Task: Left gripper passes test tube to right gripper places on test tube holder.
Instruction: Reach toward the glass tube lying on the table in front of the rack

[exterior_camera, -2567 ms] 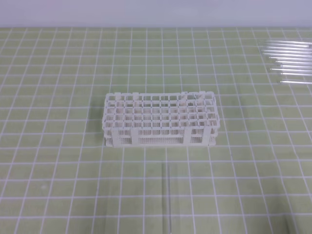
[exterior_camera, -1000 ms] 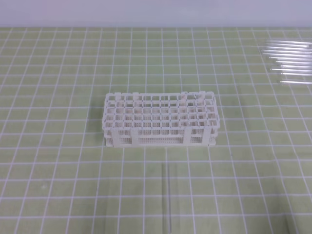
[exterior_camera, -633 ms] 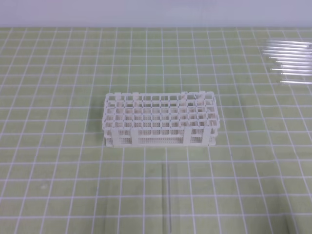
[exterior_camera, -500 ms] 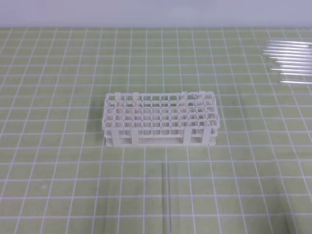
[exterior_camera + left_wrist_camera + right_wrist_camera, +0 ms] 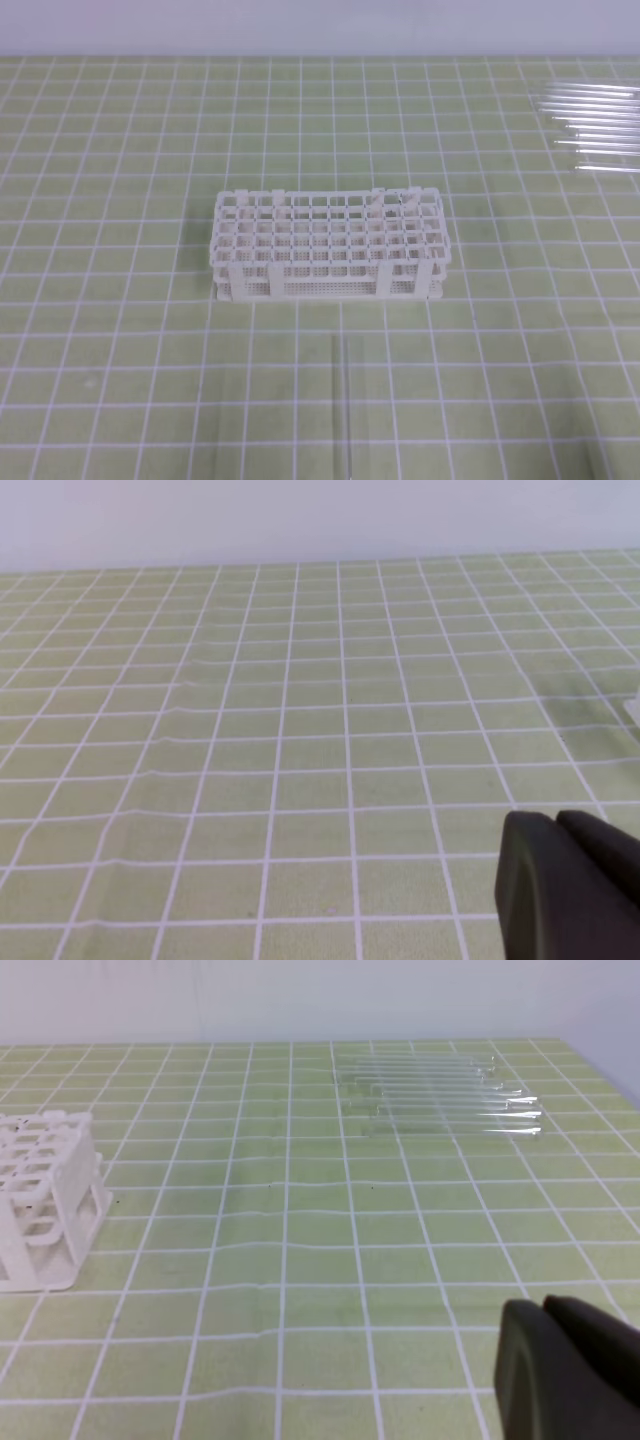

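With both claws closed on nothing, left gripper point(image 5: 570, 880) and right gripper point(image 5: 565, 1365), I see the test tube point(image 5: 346, 405) lying just in front of the test tube holder point(image 5: 330, 245), so I plan 1 mid-length pinch with the left.

No readable text, labels, brands or numbers anywhere — only unmarked surfaces in all three views.
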Robot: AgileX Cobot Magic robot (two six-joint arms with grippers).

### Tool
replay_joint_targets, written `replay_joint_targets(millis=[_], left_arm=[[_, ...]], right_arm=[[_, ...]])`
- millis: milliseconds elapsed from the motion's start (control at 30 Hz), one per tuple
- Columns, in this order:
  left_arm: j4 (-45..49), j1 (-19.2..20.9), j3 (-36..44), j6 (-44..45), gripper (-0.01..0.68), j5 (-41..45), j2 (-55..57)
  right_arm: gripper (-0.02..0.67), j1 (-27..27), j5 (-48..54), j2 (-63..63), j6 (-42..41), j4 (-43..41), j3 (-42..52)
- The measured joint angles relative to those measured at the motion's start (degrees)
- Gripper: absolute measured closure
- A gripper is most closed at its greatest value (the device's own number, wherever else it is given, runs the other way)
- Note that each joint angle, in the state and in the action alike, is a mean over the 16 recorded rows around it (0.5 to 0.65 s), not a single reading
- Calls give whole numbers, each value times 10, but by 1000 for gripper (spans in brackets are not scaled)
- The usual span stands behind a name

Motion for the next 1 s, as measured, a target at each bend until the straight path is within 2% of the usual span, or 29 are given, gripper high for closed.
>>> replay_joint_targets(millis=[1000], left_arm=[[0, 0, -1, 0, 676, -5, 1]], right_arm=[[666, 0, 0, 0, 0, 0, 0]])
